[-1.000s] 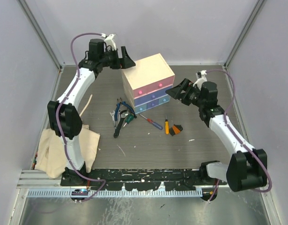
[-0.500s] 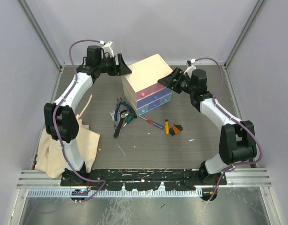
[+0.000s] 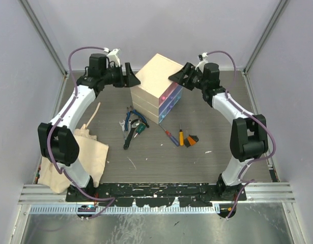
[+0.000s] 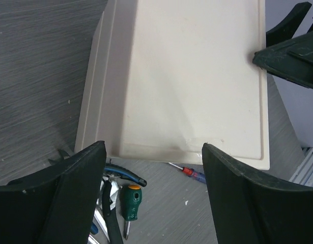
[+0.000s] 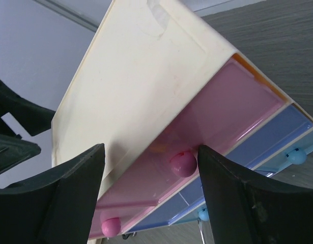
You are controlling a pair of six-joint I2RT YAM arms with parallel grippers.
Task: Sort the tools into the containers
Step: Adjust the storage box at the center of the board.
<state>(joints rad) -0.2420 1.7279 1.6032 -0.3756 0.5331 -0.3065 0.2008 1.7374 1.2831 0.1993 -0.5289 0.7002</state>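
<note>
The right arm has swung inward vs. a sec ago. The left gripper [image 3: 130, 76] and right gripper [image 3: 177, 76] now flank the cream chest [image 3: 155, 79] at its top corners, and the chest has turned so its drawers face right. Each gripper's jaws stand apart, pressed against the chest. The step looks like repositioning the chest; the pink drawer [image 5: 222, 117] is still shut. The pliers [image 3: 130, 120], green screwdriver [image 3: 140, 129], red screwdriver [image 3: 171, 136] etc. lie unsorted on the surface [image 3: 217, 122] near the chest. Next prob. needs the chest settled, then a knob pulled.
</note>
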